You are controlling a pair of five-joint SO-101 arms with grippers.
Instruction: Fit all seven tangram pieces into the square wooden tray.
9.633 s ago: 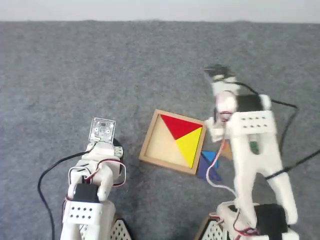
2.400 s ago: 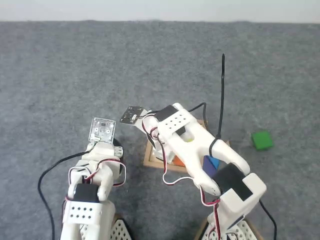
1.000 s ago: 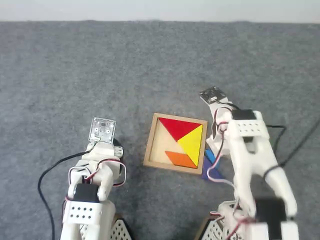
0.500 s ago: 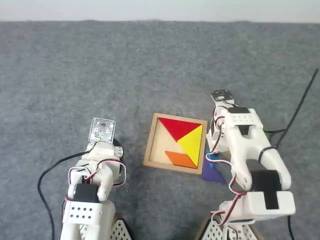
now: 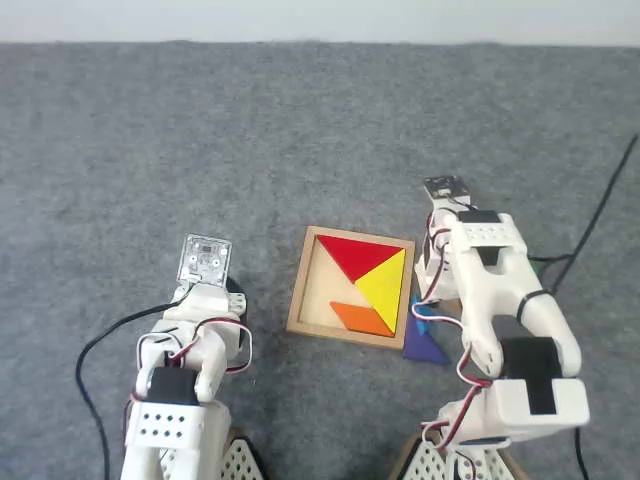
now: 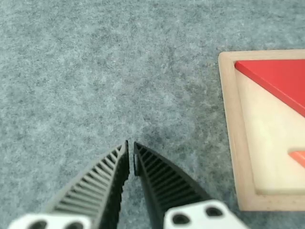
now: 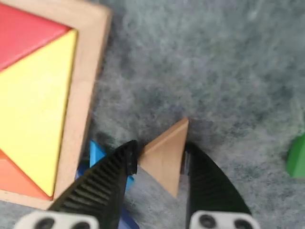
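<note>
The tray [image 5: 300, 285] lies mid-bench [image 5: 200, 130], nearer the near edge, and holds a red triangle [image 5: 352, 252], a yellow triangle [image 5: 385, 285] and an orange piece [image 5: 360, 318]; the rest of its floor is bare wood. The relation that governs the coming move: the tan triangle [image 7: 164, 167] lies flat on the bench just off the tray's rim, on the side toward the bench's right edge, directly between the jaws of the right gripper [image 7: 158, 152]. These jaws are spread, one tip at each flank of the piece; firm contact cannot be confirmed. One corner of the piece points ahead of the jaws, so closure acts across its width. The piece is plain, flat and sharp-edged. A blue piece [image 7: 96, 152] lies just beside one jaw, and a purple triangle [image 5: 425, 347] lies near it. The left gripper [image 6: 131, 145], jaws pressed together, sits well apart, on the left side of the tray.
</note>
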